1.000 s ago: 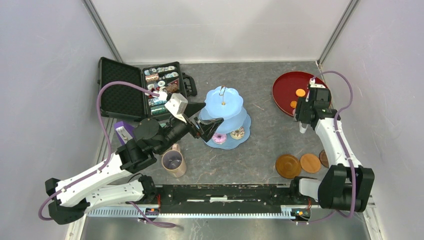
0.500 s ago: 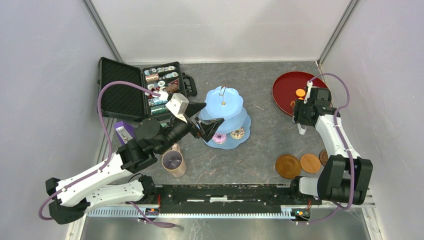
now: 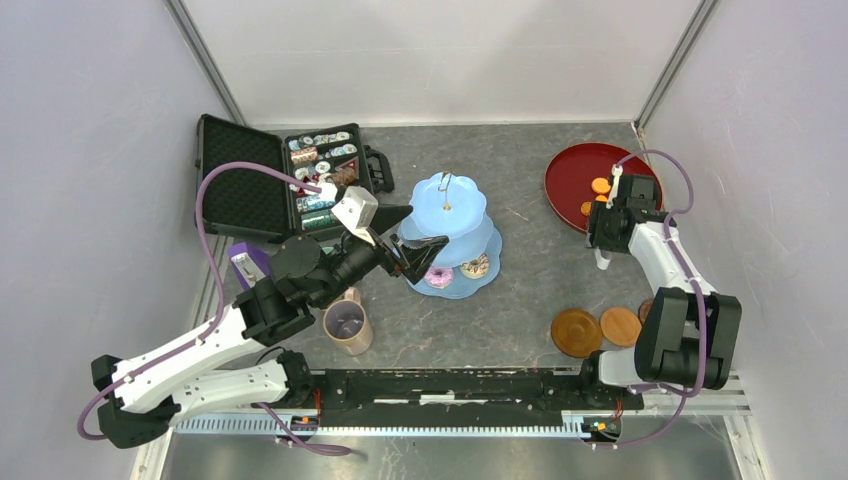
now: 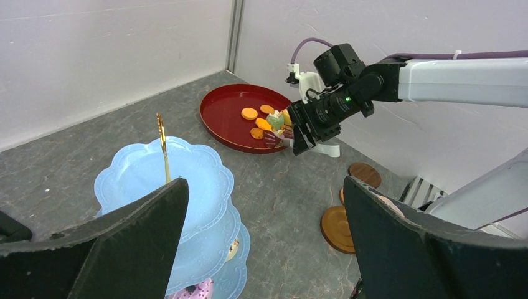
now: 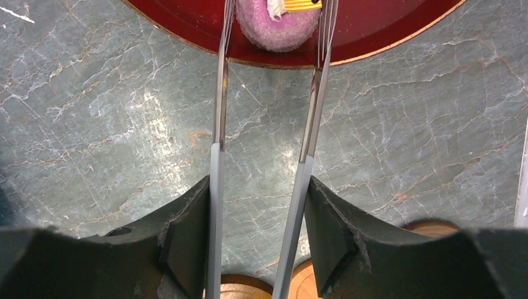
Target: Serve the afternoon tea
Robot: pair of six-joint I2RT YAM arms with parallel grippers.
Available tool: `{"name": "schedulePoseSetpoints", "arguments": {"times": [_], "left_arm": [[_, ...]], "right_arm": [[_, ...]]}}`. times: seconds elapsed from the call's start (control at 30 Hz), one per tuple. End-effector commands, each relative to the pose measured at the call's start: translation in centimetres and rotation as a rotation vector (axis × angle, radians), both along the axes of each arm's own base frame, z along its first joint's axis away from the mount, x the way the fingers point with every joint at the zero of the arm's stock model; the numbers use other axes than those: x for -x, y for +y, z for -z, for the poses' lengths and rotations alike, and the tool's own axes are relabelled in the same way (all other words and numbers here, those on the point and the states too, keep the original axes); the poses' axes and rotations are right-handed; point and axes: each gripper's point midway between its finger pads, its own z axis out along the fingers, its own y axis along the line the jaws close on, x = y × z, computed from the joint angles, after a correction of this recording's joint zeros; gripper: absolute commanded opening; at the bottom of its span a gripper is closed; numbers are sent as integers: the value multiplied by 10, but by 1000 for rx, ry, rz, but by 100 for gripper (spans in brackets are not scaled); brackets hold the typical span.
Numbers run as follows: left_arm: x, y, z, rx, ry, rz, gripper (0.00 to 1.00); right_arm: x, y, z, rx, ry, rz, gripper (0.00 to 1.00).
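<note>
Right hand (image 5: 274, 37) straddles a pink cake (image 5: 277, 25) at the red tray's (image 5: 386, 28) near rim, grip not discernible; bare bench (image 3: 540, 270) lies between it and the cake stand (image 3: 447, 205). Left hand (image 3: 415, 229) gapes beside the stand. Overhead, the arm (image 3: 655, 250) hides that cake.

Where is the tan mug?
In the top view, the tan mug stands near the front left, beside the left arm, before the pale-blue three-tier cake stand.
</note>
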Motion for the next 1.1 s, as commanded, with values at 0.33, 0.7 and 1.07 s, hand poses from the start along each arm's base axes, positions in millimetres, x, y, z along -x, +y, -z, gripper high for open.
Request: {"name": "schedulePoseSetpoints", "arguments": {"times": [0.33,0.7,1.07], "left_arm": [[0,-1,-10,8,-43,-4,100],[0,0,-11,10,-45,-6,100],[1,1,-13,16,-46,-1,100]], "right_arm": [[-26,-8,-28,43,-133,-9,35],[-15,-1,-73,54,-303,-38,23],[14,122,-112,-312,-536,-469,22]]}}
